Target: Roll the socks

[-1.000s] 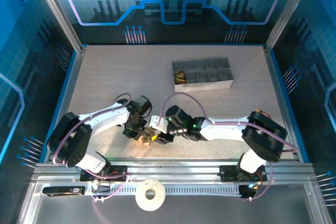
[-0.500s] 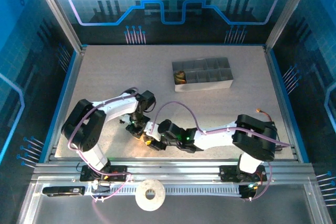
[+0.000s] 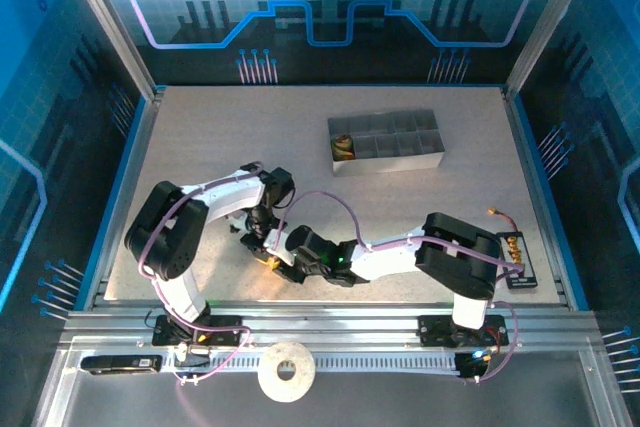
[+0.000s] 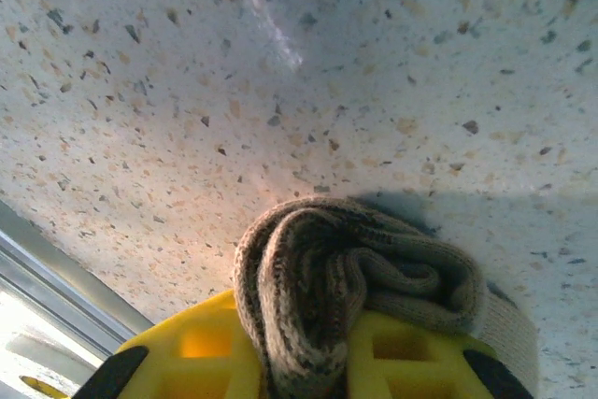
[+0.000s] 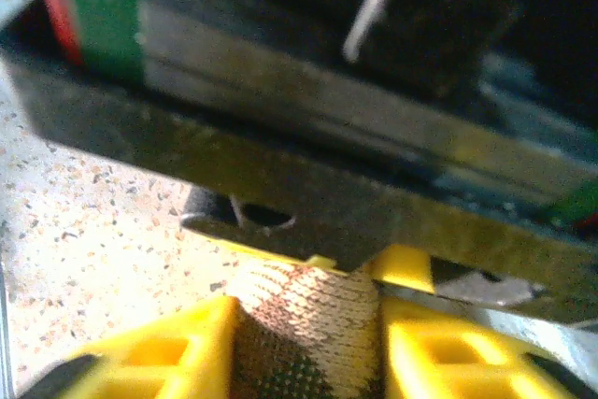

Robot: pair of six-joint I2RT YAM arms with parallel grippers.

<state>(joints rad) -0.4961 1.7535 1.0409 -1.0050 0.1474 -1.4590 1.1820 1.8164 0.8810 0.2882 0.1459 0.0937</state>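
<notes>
With one roll (image 3: 343, 147) in the tray's (image 3: 400, 164) left end, my left pincer (image 4: 304, 352) and right pincer (image 5: 304, 335) both clamp the brown sock (image 4: 374, 268), seemingly half-rolled.

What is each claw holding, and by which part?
Both grip the brown-tan sock: left claw pinches the base of its rolled bundle; right claw clamps a knit fold, which part unclear.

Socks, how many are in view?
2. One rolled sock sits in the grey tray's left end; the brown sock is gripped by the left gripper and right gripper. More may be hidden.
</notes>
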